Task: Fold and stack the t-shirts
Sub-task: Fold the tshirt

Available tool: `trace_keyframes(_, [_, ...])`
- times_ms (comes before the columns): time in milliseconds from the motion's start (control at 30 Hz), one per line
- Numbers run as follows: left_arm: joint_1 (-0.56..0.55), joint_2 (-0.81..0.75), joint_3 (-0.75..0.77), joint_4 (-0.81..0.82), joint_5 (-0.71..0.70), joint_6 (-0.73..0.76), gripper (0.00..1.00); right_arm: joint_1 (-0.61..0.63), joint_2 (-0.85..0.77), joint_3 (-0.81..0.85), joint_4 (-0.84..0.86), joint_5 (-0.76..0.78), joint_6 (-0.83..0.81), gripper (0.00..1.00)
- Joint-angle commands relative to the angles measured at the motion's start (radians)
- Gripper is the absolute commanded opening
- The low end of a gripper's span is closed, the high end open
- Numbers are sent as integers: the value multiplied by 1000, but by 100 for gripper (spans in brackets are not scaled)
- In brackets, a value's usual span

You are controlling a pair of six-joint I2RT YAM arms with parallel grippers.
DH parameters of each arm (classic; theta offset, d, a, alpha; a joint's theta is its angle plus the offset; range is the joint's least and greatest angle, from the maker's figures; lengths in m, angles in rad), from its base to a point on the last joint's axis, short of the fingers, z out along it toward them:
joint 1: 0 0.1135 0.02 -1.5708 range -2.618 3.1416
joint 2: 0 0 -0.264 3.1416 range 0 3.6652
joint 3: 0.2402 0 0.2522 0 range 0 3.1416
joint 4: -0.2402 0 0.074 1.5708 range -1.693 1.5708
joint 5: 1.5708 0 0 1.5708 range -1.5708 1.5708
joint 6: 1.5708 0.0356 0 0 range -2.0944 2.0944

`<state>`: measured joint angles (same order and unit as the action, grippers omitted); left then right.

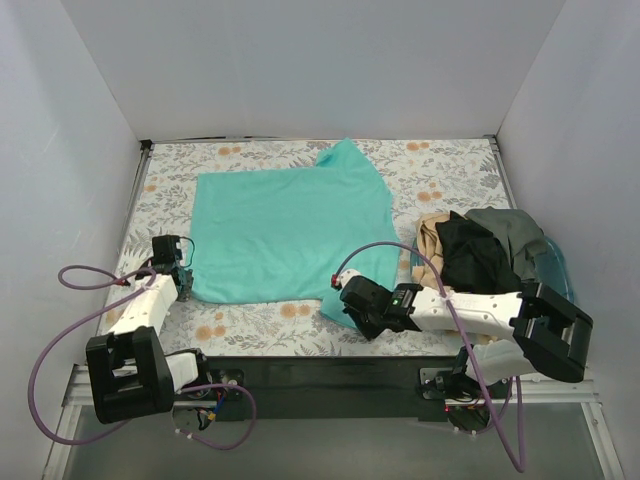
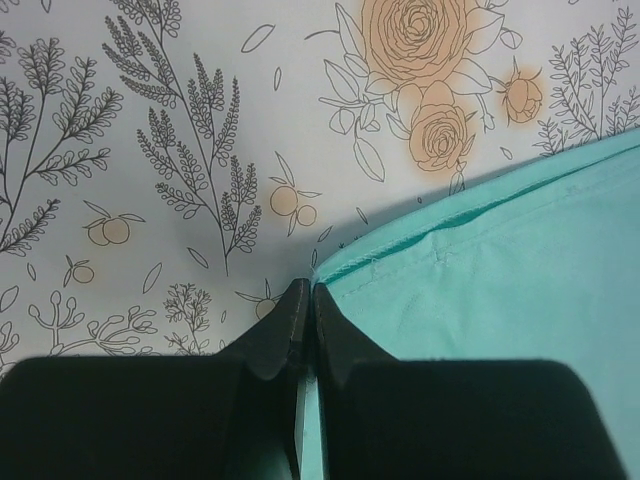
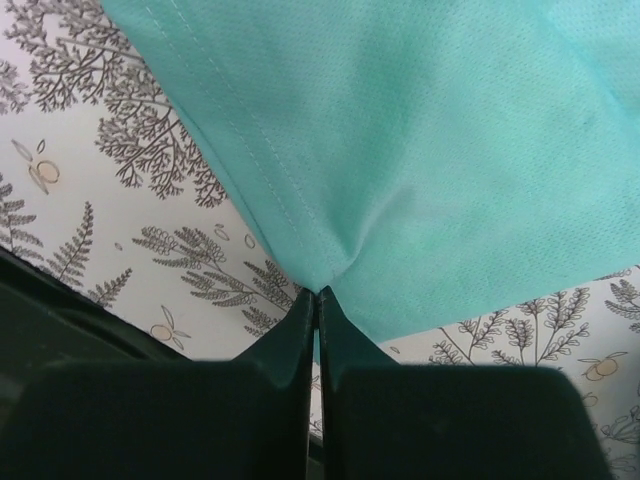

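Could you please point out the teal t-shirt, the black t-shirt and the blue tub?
teal t-shirt (image 1: pixel 285 235): top external view, middle of its body.
black t-shirt (image 1: pixel 472 255): top external view, its crumpled middle.
blue tub (image 1: pixel 555 265): top external view, its right rim.

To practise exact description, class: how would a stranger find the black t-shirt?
On the flower-patterned table, look right of the spread teal-green cloth t-shirt to the translucent blue plastic tub. Among the crumpled shirts there, the black cloth t-shirt lies in the middle, between a beige shirt and a grey-olive one; it is the darkest.
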<state>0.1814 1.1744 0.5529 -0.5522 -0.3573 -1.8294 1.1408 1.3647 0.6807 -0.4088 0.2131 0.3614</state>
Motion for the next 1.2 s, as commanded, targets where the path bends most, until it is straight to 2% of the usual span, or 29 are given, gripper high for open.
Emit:
trace_keyframes(0, [1,-47,24,-46,-32,-39,0,14,-42,-52,-19,-98,5,1])
trace_keyframes(133, [3,-79,21,-55,-26,-63,0,46,-116,-52,-27,-121,10,1])
trace_keyframes(267, [1,-101,41,-68,-20,-68,0,47,-180,-24,-41,12,14,1])
trace_keyframes(400, [1,-88,73,-75,-12,-65,0,11,-179,52,-71,115,-2,1])
trace_keyframes(700, [3,17,146,-3,72,-22,0,-209,-102,267,-67,172,-156,1])
trace_keyframes(1167, [1,264,337,15,93,10,0,-420,102,525,-38,105,-357,1])
